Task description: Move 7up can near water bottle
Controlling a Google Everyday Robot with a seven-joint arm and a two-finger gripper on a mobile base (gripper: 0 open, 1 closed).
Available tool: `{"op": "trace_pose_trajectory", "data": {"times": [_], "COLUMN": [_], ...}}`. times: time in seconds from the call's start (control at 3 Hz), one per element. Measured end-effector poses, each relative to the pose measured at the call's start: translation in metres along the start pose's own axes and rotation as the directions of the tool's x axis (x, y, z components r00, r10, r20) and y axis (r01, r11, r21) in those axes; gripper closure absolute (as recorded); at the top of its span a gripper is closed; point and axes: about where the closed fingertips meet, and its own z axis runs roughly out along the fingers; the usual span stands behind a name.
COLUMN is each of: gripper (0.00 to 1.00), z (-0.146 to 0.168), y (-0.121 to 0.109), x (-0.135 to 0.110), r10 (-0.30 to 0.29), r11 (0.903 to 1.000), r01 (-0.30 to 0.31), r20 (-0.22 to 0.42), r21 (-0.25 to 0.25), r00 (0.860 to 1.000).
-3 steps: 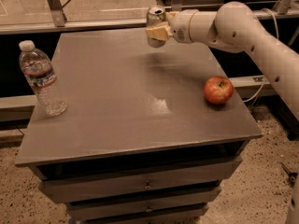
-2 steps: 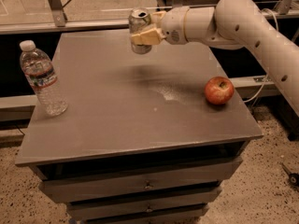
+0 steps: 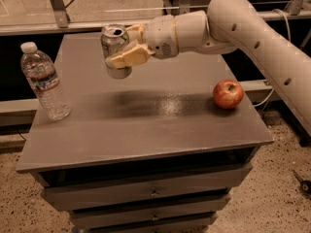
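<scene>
While the small silver-white aluminium 7up can (image 3: 114,36) hangs in the air above the back-left part of the flat grey cabinet table (image 3: 146,130), the cream-coloured two-finger gripper (image 3: 122,52) is clenched around its middle, grasping it from the right. One tan finger (image 3: 127,57) crosses the front of the can's body, and the other finger (image 3: 135,31) shows behind it, up near the top edge. The can is close to upright, its silver pull-tab top turned up and a little toward the camera, and its base is clear of the tabletop. A soft dark shadow (image 3: 129,103) lies on the grey surface below and slightly in front of it. The thick white robot arm (image 3: 252,30) comes in from the upper right, with its rounded wrist section lying roughly level above the back of the table. The clear ribbed plastic water bottle (image 3: 44,84) stands upright near the table's left edge, its white screw cap on top and a label band with red and blue around its upper body. The can is to the right of the bottle, farther back and higher, not touching it, with bare tabletop between the two. A round red apple (image 3: 228,94) sits on the right side of the table near the edge, below the arm's forearm and well apart from both the can and the bottle. Under the tabletop, the front of the cabinet shows stacked grey drawers (image 3: 153,194) with small central handles, and a speckled floor (image 3: 272,208) surrounds the cabinet.
</scene>
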Motion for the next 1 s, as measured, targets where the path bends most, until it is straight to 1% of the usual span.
{"op": "trace_pose_trajectory", "data": {"times": [0.33,0.67,1.0], "gripper": [1.00,1.00,0.97], "z": [0.029,0.053,0.078], "y": [0.025,0.037,0.042], "x": [-0.010,-0.009,0.007], "r10": [-0.003,-0.006,0.008], "r11": [0.9966,0.9939,0.9931], "r01": [0.005,0.009,-0.008], "r20": [0.034,0.027,-0.001], "r21": [-0.082,-0.110,-0.117], "r00": [0.999,1.000,1.000]}}
